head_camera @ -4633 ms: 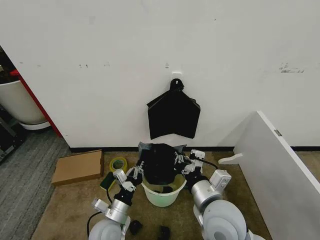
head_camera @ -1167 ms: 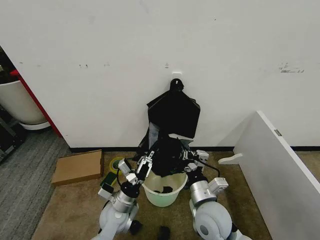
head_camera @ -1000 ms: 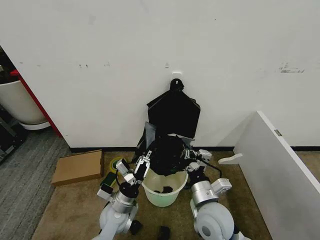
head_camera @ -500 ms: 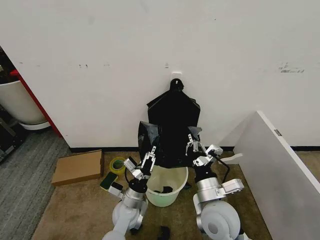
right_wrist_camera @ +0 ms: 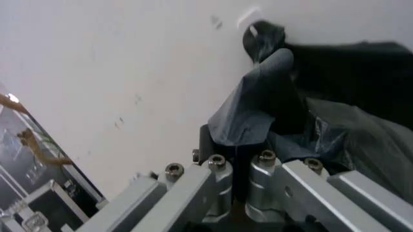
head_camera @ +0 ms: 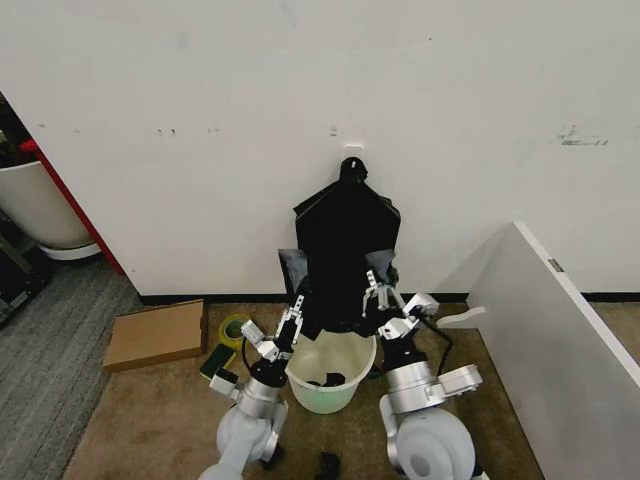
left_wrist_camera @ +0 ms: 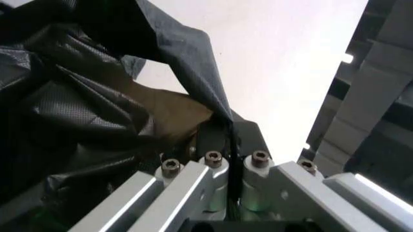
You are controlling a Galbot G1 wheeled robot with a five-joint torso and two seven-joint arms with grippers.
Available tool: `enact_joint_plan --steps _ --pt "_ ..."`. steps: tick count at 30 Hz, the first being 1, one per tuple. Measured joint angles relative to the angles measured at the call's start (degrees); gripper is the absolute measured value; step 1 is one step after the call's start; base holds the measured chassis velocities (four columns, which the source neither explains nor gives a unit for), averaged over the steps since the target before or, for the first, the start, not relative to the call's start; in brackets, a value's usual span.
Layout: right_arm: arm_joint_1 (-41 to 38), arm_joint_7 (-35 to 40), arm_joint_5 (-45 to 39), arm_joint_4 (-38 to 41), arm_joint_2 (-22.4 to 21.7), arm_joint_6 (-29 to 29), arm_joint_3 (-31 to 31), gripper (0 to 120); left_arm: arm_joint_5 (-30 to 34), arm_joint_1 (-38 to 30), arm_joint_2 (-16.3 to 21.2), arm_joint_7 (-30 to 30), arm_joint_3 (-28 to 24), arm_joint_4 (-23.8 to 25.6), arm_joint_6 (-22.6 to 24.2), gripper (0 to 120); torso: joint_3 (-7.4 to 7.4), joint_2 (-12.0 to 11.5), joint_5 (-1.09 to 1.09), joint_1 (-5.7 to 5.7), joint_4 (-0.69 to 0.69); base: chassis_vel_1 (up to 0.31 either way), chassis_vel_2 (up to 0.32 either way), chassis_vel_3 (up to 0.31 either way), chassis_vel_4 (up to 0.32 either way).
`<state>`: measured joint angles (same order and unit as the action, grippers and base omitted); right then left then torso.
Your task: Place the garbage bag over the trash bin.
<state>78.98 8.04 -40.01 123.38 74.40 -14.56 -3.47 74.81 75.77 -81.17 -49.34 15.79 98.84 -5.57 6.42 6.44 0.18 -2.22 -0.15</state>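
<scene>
Both my arms are raised from the bottom of the head view, forearms angled up and inward over the bin (head_camera: 330,375). My left gripper (head_camera: 297,310) is up above the bin's left rim, fingers pinched on the left edge of the bag (head_camera: 340,300); in the left wrist view the film (left_wrist_camera: 84,116) runs straight into the closed slit between the fingers (left_wrist_camera: 213,169), so it's clamped on the bag. My right gripper (head_camera: 378,293) sits a bit higher, above the bin's right rim, clamped too: in the right wrist view a fold of bag (right_wrist_camera: 252,116) is nipped between the fingers (right_wrist_camera: 223,179). The bag hangs stretched between the two grippers, above the bin opening, its lower edge near the back rim; can't tell if it touches. It's thin, glossy black, wrinkly, with loose corners sticking up at each grip. Hard to separate its top from the black stack (head_camera: 348,225) hanging on the wall (head_camera: 200,120) right behind, black on black. The bin is round, white, pale green low down, standing on the brown floor between my arms, some dark scraps inside; its back rim is hidden by the bag. A tape roll (head_camera: 236,328) and cardboard (head_camera: 155,333) lie on the floor to the left, and a white board (head_camera: 560,330) leans on the right.
</scene>
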Motion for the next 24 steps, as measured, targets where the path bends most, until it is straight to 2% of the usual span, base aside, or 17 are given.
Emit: enact_joint_plan --steps 7,14,18,21,24 --pt "0.3 1.3 0.7 0.1 1.0 1.6 1.5 0 0.8 0.3 1.5 2.4 0.5 2.3 -0.9 0 0.00 0.0 0.00 0.00 -0.01 0.000 0.000 0.000 0.000" --pt "0.2 4.0 2.6 -0.9 1.1 3.1 2.0 0 -1.2 0.2 0.7 7.7 -0.3 0.3 -2.5 0 0.00 0.0 0.00 0.00 -0.01 0.000 0.000 0.000 0.000" --pt "0.2 8.0 4.0 -1.1 0.9 5.2 1.8 0 -2.4 0.2 -0.2 10.2 -0.6 -1.5 -3.1 0 0.00 0.0 0.00 0.00 -0.01 0.000 0.000 0.000 0.000" --pt "0.5 14.2 5.5 -1.2 -0.1 9.4 2.0 0 -5.8 0.4 -0.4 12.2 -0.8 -2.3 -3.4 0 0.00 0.0 0.01 0.00 -0.01 0.000 0.000 0.000 0.000" --pt "0.6 16.7 6.1 -1.6 -1.0 11.6 2.3 0 -8.3 0.5 -0.1 13.6 -1.1 -2.6 -3.8 0 0.00 0.0 0.01 0.00 -0.01 0.000 0.000 0.000 0.000"
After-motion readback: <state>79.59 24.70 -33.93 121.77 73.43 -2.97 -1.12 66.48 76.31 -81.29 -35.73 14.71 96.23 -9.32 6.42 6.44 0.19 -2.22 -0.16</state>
